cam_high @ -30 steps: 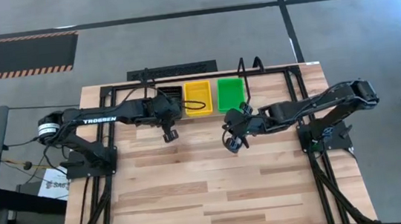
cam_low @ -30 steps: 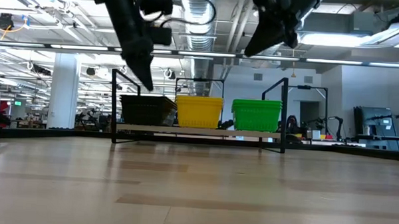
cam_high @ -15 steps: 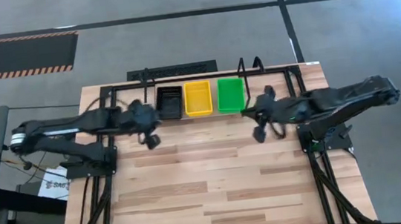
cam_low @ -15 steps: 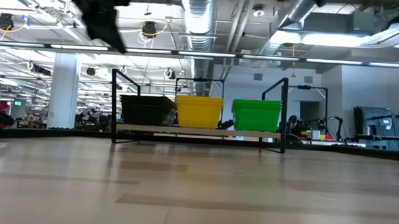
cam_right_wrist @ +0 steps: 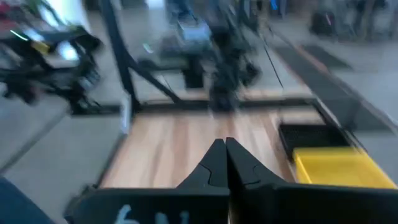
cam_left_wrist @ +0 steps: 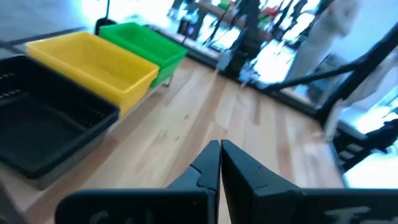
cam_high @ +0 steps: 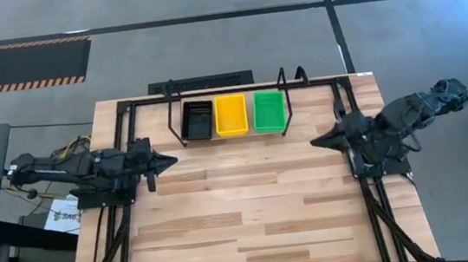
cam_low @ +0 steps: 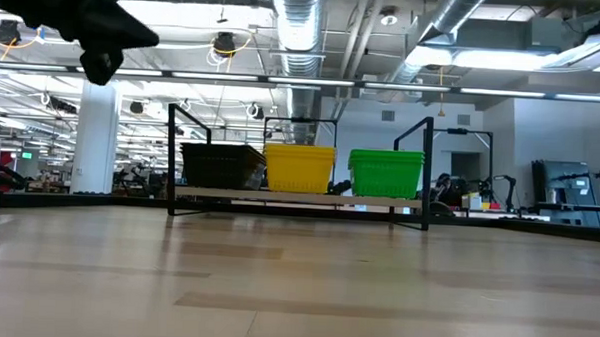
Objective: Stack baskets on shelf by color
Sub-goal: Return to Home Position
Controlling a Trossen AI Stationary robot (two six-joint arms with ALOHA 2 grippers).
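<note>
Currently the left gripper (cam_high: 170, 161) hangs over the left side of the table (cam_high: 252, 216) and the right gripper (cam_high: 314, 142) over its right side, both clenched and empty. On the shelf (cam_low: 299, 197) at the far edge stand the black baskets (cam_high: 197, 120) left, the yellow baskets (cam_high: 231, 115) in the middle, and the green baskets (cam_high: 268, 111) right.

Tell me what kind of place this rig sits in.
Probably an open industrial lab or workshop hall: exposed ceiling ducts, a concrete floor with a hazard-striped strip, and more equipment behind the shelf.

Closed jaws, yellow basket (cam_right_wrist: 336, 168) beside black basket (cam_right_wrist: 309, 134) beyond.
</note>
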